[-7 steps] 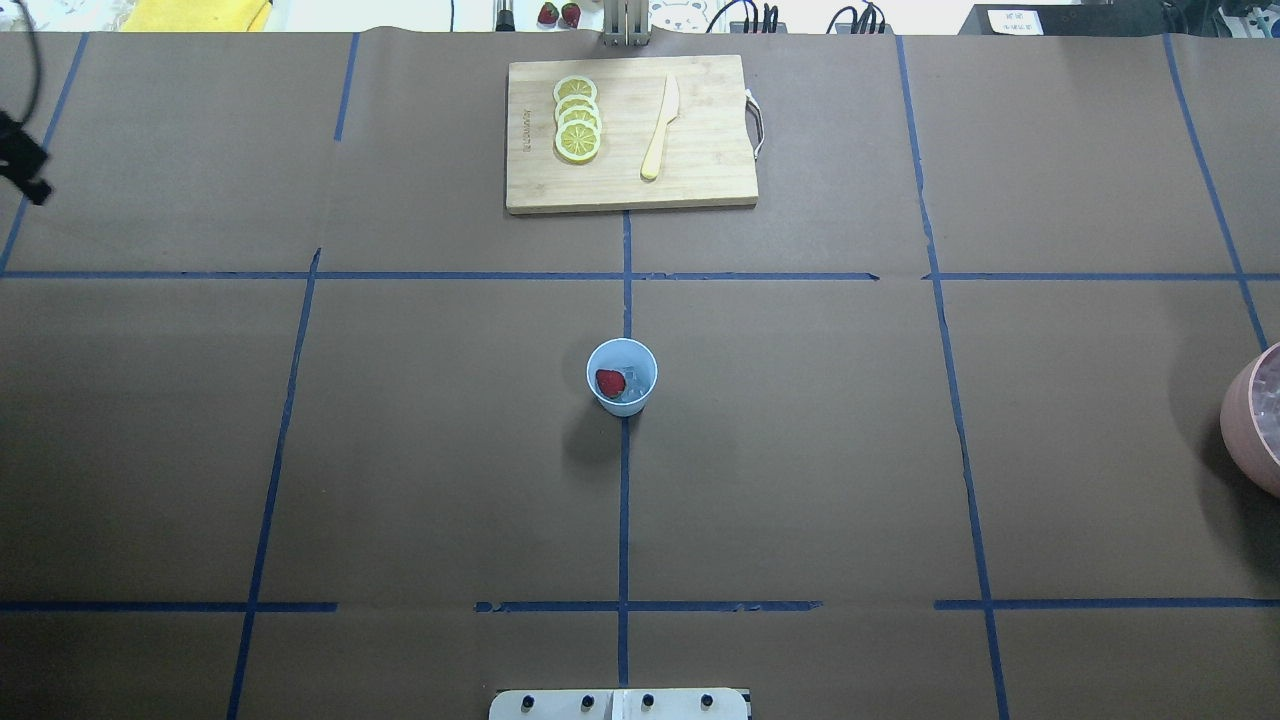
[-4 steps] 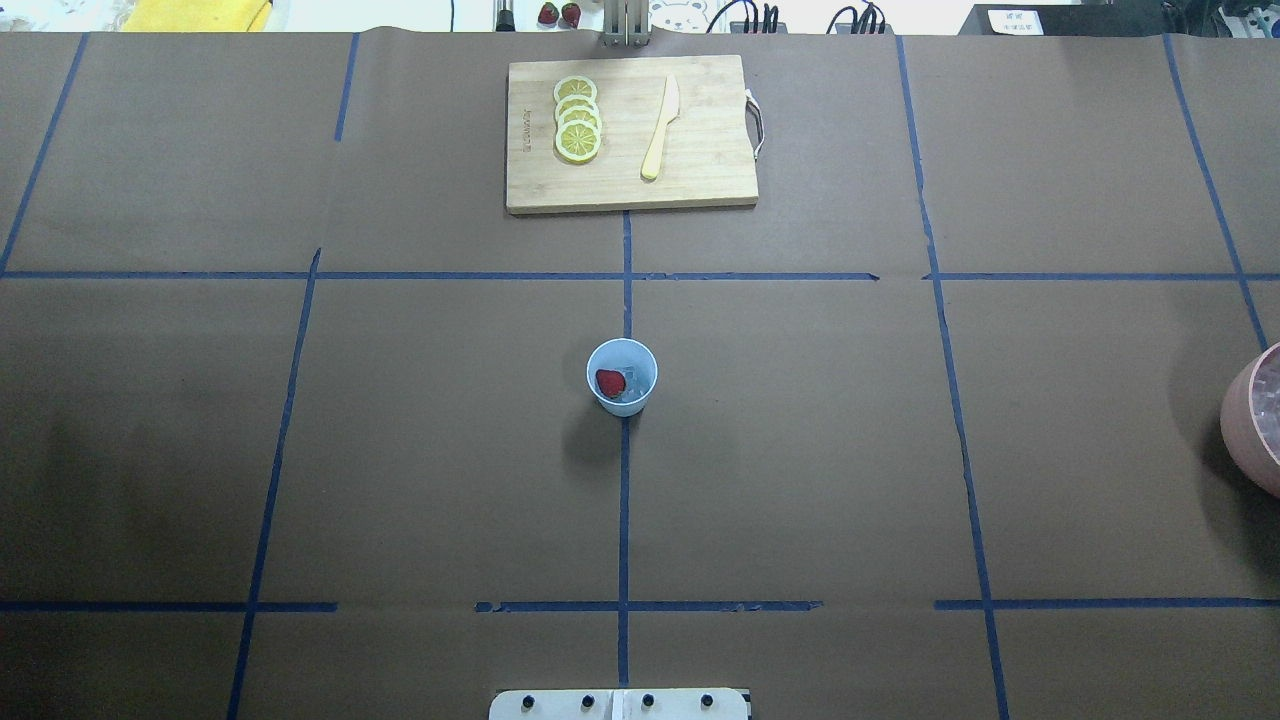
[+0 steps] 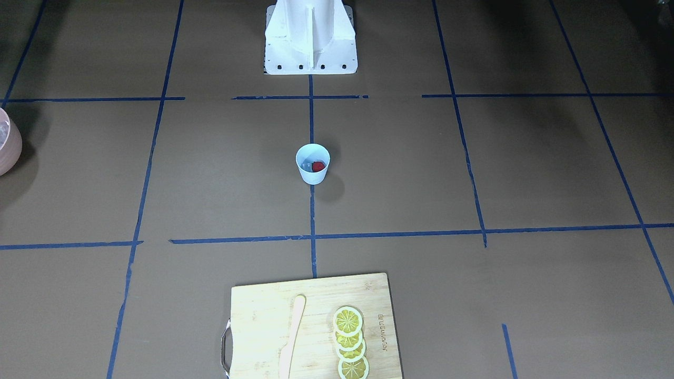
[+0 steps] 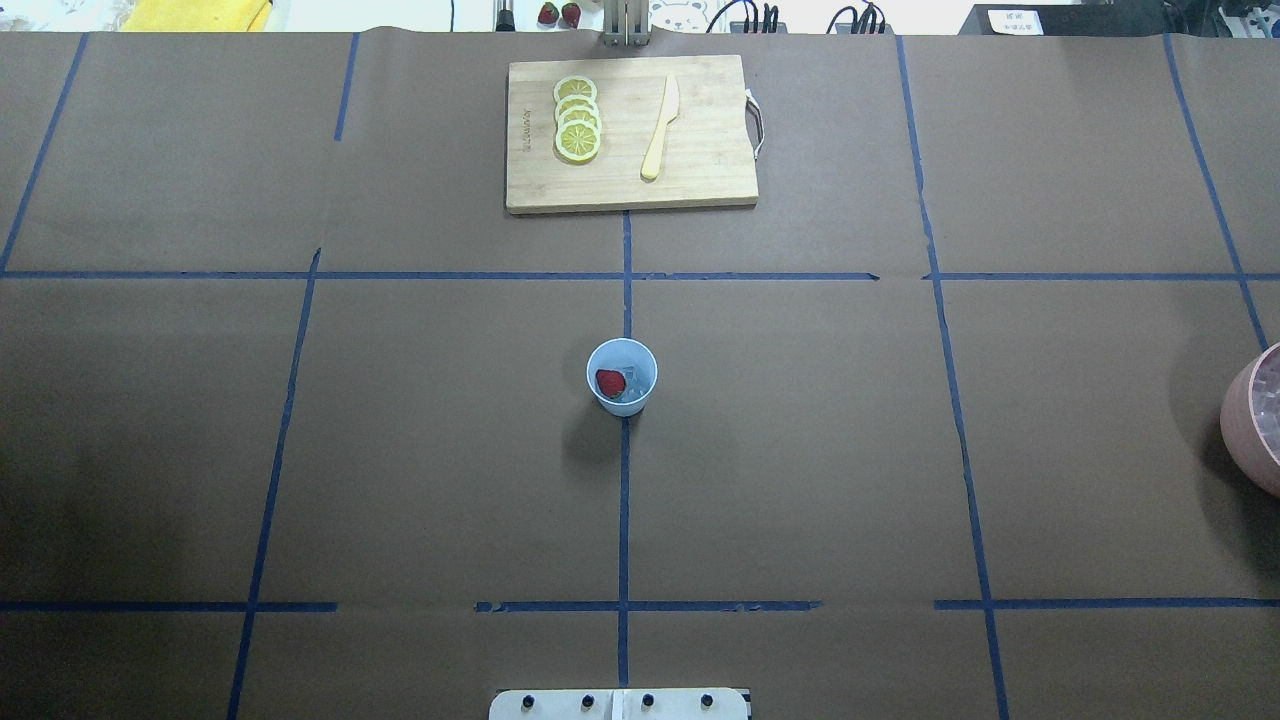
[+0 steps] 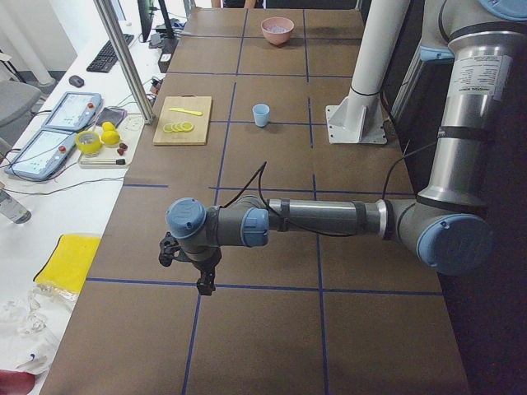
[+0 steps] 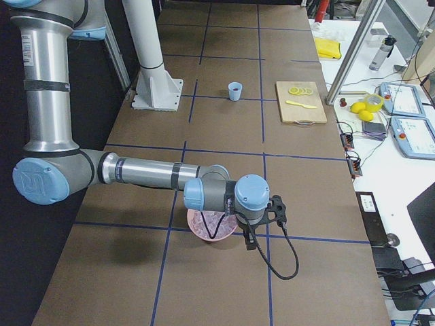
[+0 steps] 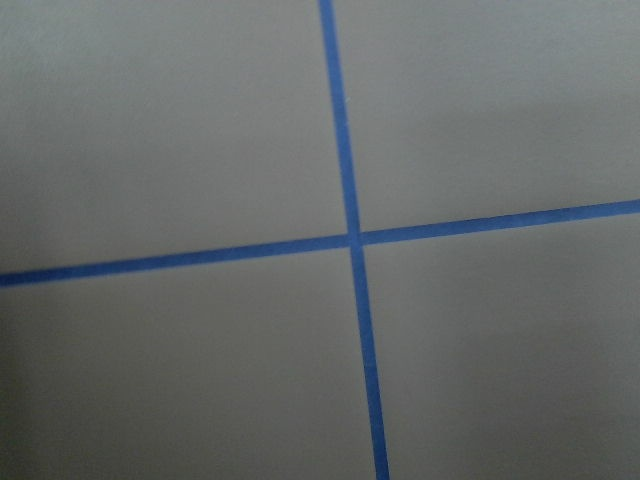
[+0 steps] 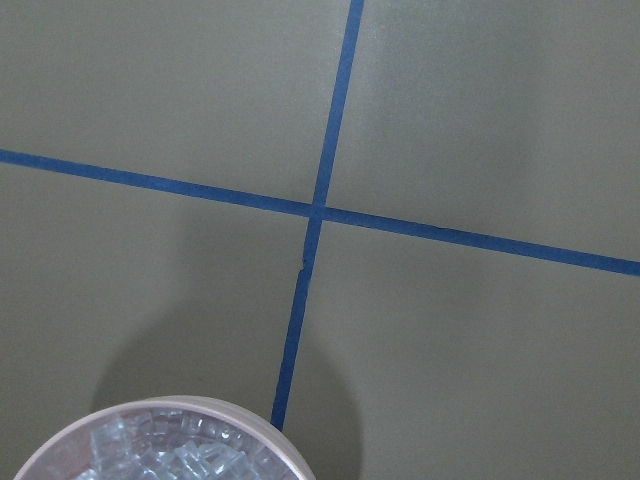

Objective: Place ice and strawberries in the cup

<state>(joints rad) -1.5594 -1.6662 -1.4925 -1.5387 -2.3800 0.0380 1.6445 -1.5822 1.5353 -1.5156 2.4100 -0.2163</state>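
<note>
The small pale blue plastic cup (image 4: 622,406) stands mid-table before the robot's white base (image 4: 620,703), with the tiny red strawberry (image 4: 610,382) and clear ice cubes (image 4: 635,385) inside it. Beyond it lies the rectangular bamboo cutting board (image 4: 700,175), with the green lime slices (image 4: 577,120) on it to the robot's left of the pale wooden knife (image 4: 660,128). The round pinkish bowl (image 4: 1240,430) sits far to the robot's right.

The surface (image 4: 800,450) is showing matt brown paper, with smooth blue tape (image 4: 624,520) crossing it. The cup (image 4: 645,393) is looking like smooth plastic, the board (image 4: 700,150) like pale grained wood, the ice (image 8: 170,455) glassy, the arm (image 5: 469,107) like brushed metal.
</note>
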